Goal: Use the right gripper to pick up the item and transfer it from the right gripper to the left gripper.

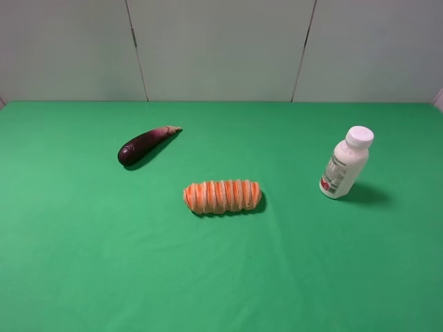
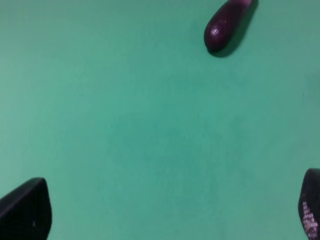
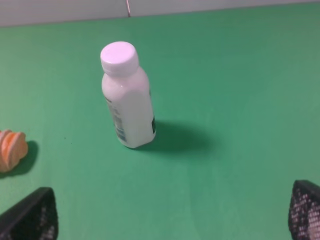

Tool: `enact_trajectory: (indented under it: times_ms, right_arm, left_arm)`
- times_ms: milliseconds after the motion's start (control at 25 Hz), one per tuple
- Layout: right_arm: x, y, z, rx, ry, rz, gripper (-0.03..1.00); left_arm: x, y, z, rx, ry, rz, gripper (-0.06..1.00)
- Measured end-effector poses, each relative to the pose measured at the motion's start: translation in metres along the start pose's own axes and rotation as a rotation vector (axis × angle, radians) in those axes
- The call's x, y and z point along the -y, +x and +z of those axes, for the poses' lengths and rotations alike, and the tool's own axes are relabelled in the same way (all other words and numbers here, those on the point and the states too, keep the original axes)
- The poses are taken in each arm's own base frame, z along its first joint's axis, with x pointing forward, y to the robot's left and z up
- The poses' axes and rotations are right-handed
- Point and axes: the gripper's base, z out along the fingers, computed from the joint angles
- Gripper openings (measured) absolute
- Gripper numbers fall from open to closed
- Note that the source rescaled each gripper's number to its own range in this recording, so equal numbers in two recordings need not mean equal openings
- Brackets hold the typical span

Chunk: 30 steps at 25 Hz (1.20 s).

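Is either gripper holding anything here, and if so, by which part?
Nothing is held. The left gripper and the right gripper are both open and empty. The white bottle stands free on the green table.

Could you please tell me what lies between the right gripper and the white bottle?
Only bare green cloth, as the right wrist view shows: the bottle stands ahead of the open right gripper.

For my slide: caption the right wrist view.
Open right hand facing the standing white bottle on green cloth.
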Motion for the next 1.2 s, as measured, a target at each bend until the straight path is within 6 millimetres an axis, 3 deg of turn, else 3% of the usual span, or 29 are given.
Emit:
enact_trajectory:
  times_ms: [1200]
  right_arm:
    - [0.0005,0.0000,0.0000,0.000,0.006,-0.003,1.00]
  left_arm:
    - [0.0000,0.0000,0.0000,0.000,0.000,0.000,0.96]
